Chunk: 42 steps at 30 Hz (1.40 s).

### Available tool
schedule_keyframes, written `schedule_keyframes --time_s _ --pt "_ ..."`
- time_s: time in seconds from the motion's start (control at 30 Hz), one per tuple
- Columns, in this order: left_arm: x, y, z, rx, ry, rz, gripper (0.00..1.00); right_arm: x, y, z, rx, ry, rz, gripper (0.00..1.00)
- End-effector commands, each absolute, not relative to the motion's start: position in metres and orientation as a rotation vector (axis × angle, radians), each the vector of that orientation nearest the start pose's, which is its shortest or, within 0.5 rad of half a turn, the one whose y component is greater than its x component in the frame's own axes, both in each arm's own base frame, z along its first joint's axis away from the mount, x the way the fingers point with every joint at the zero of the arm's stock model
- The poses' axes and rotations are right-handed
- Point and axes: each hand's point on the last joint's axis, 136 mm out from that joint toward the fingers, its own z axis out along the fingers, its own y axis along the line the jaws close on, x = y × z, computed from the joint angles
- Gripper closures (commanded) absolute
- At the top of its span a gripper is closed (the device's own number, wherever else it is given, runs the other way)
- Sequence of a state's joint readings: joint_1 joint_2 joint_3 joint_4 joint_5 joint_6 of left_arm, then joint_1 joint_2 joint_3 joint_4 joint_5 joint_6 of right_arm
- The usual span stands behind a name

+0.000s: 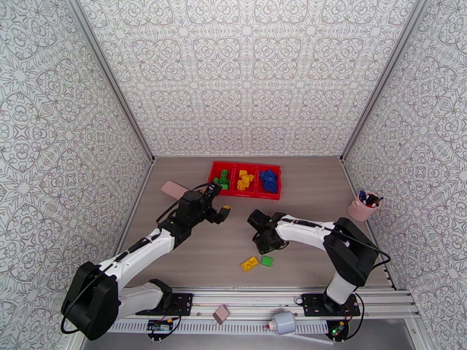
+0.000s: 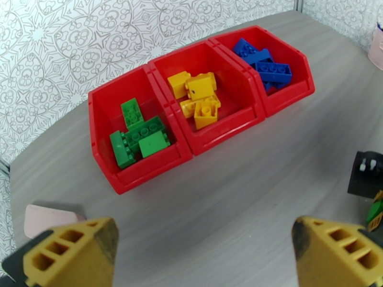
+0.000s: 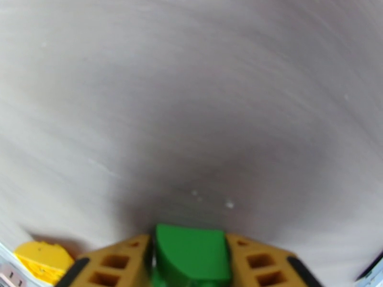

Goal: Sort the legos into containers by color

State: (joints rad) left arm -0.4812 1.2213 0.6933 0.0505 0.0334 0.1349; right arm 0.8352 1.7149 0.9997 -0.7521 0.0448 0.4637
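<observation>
table (image 1: 303, 228): red tray (image 2: 225, 135), pink cup (image 1: 361, 210)

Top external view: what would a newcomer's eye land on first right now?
The bright red tray at the far side of the table, holding green, yellow and blue bricks in separate compartments. Then the right tool with its fingers either side of a green brick at the near centre, a yellow brick loose beside it.

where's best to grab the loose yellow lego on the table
Pinch the yellow lego across its short width, from straight above with the wrist turned. It lies flat and diagonal, and the green lego sits close beside one end.
</observation>
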Motion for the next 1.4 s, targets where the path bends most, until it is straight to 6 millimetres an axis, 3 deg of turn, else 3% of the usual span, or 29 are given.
schedule_keyframes --time_s 0.0,0.2,0.33,0.6,0.8,1.07,1.27,1.37 --pt "0.342 -0.184 0.177 0.653 1.935 -0.256 0.0 0.215 0.226 0.014 -0.518 2.995 0.061 0.65" --pt "0.341 -0.181 0.178 0.64 1.933 -0.253 0.0 0.236 0.244 0.036 -0.48 2.896 0.181 0.67" --pt "0.34 -0.175 0.179 0.609 1.937 -0.253 0.0 0.262 0.258 0.057 -0.441 2.798 0.27 0.68" --pt "0.329 -0.162 0.183 0.565 1.941 -0.256 0.0 0.341 0.289 0.104 -0.416 2.572 0.379 0.68" --pt "0.314 -0.157 0.184 0.546 1.932 -0.293 0.0 0.409 0.325 0.132 -0.413 2.435 0.475 0.69" --pt "0.297 -0.15 0.18 0.524 1.947 -0.311 0.01 0.487 0.37 0.154 -0.437 2.277 0.523 0.69" --pt "0.293 -0.149 0.176 0.505 1.96 -0.329 0.0 0.532 0.398 0.154 -0.443 2.204 0.538 0.69" --pt "0.292 -0.151 0.176 0.511 1.962 -0.334 0.0 0.55 0.408 0.144 -0.442 2.193 0.534 0.69"
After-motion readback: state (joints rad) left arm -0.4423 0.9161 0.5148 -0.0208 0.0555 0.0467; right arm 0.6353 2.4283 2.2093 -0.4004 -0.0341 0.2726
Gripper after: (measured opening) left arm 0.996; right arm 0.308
